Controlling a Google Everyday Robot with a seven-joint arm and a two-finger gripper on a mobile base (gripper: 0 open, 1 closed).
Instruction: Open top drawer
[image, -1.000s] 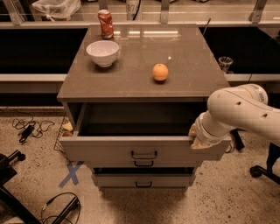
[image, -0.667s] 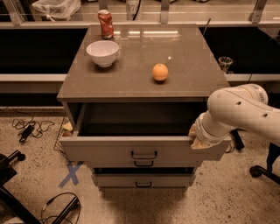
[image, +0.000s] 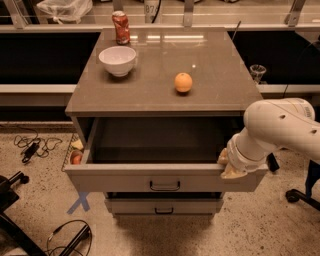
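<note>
Gripper (image: 229, 164) at right front corner of open top drawer (image: 120, 183), fingers visible at top edge of drawer front — grip unreadable

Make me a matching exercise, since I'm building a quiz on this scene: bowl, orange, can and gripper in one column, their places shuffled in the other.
Things
1. white bowl
2. orange
3. red can
4. gripper

Places
A. at the right end of the front of the pulled-out top drawer
B. back left of the cabinet top
C. near the middle of the cabinet top
D. left side of the cabinet top, just in front of the red can

Pairs: 1-D, 2-C, 3-B, 4-A
</note>
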